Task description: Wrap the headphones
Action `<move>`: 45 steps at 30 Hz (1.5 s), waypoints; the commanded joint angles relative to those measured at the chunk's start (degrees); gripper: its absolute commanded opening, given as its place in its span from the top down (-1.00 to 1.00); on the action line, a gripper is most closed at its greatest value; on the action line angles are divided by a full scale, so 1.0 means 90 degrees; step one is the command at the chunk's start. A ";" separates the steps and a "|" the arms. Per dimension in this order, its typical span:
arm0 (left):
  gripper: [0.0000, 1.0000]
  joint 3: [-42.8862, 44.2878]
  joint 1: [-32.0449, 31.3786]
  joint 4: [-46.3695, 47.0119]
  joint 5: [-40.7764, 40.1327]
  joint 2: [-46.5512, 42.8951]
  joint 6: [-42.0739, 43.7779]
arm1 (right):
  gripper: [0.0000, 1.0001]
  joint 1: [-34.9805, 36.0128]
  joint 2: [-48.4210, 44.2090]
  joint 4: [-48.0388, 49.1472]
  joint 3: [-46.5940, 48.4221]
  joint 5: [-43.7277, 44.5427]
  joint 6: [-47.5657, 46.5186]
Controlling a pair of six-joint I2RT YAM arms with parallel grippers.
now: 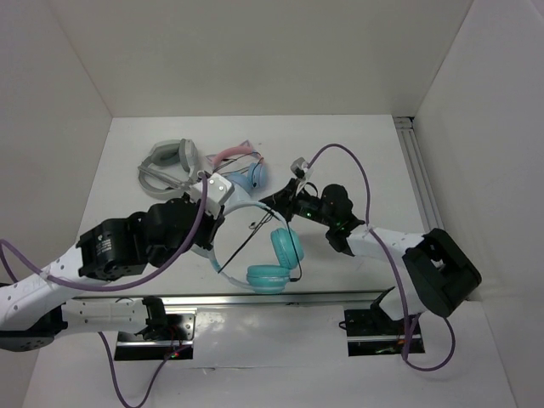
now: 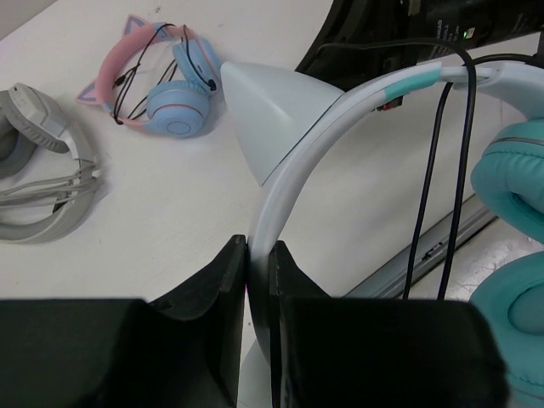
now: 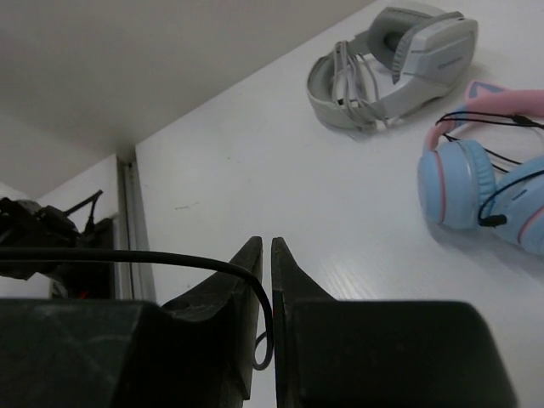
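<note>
The headphones (image 1: 286, 246) are held up above the table, with teal ear cups, a pale headband (image 2: 340, 110) and a cat-ear point (image 2: 272, 106). My left gripper (image 2: 259, 255) is shut on the headband's thin lower stretch; in the top view it sits at the band's left side (image 1: 211, 212). Two runs of the thin black cable (image 2: 425, 195) hang from the band beside a teal cup (image 2: 514, 170). My right gripper (image 3: 266, 255) is by the band's far end (image 1: 270, 202). Its jaws stand nearly together with the cable (image 3: 170, 258) curving down between them.
A bulky grey-white pair (image 1: 166, 166) and a pink-banded pair with light blue cups (image 1: 242, 166) lie at the back left, their cables wound on them. A metal rail (image 1: 416, 170) runs along the right wall and another (image 1: 280, 297) along the near edge.
</note>
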 commanded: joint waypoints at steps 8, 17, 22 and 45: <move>1.00 0.0533 -0.0033 0.1498 -0.1058 -0.0150 -0.0468 | 0.69 -0.0046 0.1185 0.2743 -0.0103 -0.0667 0.1286; 1.00 0.0475 -0.0033 0.1899 -0.1985 0.0114 -0.1111 | 0.61 -0.0046 0.1966 0.3777 0.0014 -0.0863 0.1960; 1.00 0.0348 -0.0033 0.2319 -0.2306 0.0114 -0.1317 | 0.61 -0.0046 0.2337 0.4423 0.0014 -0.0921 0.2341; 1.00 0.0231 -0.0033 0.2486 -0.3558 0.0319 -0.1620 | 0.49 -0.0104 0.2846 0.4913 -0.0660 -0.1039 0.2323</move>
